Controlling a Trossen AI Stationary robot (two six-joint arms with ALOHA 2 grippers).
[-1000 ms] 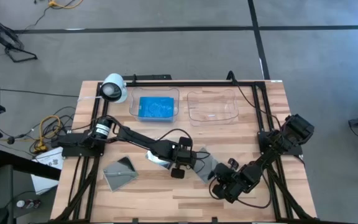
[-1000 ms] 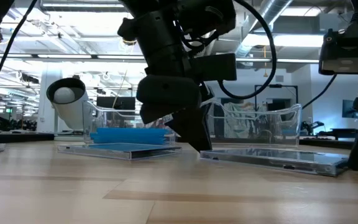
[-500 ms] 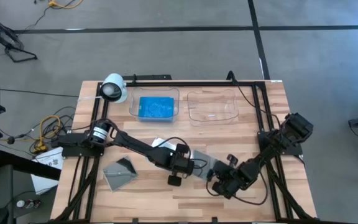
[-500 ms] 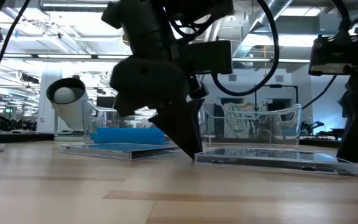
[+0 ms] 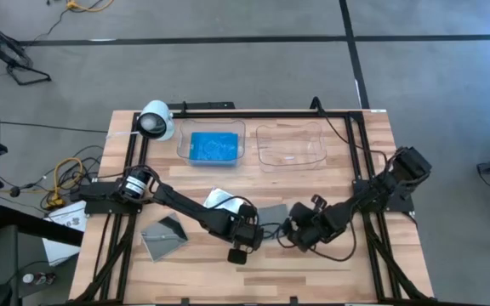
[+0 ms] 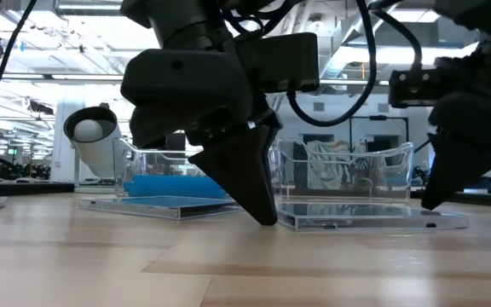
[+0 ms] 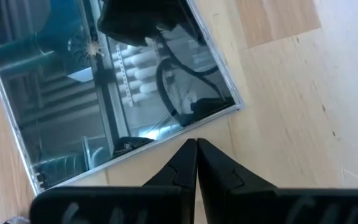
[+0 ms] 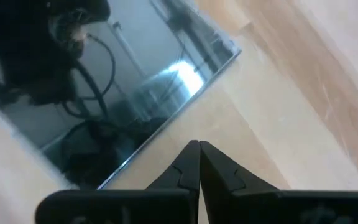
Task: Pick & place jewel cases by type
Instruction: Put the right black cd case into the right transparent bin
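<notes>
A clear jewel case with a mirror-like face point(image 5: 272, 212) lies flat on the table between my two grippers; it also shows in the low view point(image 6: 373, 217). My left gripper point(image 5: 256, 228) is shut, its tips point(image 7: 196, 143) pointing down at the table by the case's near-left edge. My right gripper point(image 5: 289, 229) is shut, its tips point(image 8: 197, 144) a little short of the case's near-right edge. A second clear case point(image 5: 219, 200) lies behind my left arm. A dark-grey case point(image 5: 164, 235) lies near the left edge. Blue cases point(image 5: 215, 146) lie in the left tray. My left gripper's shut fingertips point(image 6: 267, 217) come slanting down from the near left and stand right at the case's left corner point(image 6: 281, 218). I cannot tell whether they touch it. The case lies flat on the table.
Two clear trays stand at the back: the left one point(image 5: 184, 153) holds the blue cases, the right one point(image 5: 292, 146) holds nothing I can see. A white camera point(image 5: 154, 121) stands at the far left corner. Bare wood lies along the near edge.
My left gripper has gone toward the near edge and a little left, off the mirrored case. My right gripper has gone toward the far-left, up to the case. The case has slid a little toward the far-left and turned about on the table.
</notes>
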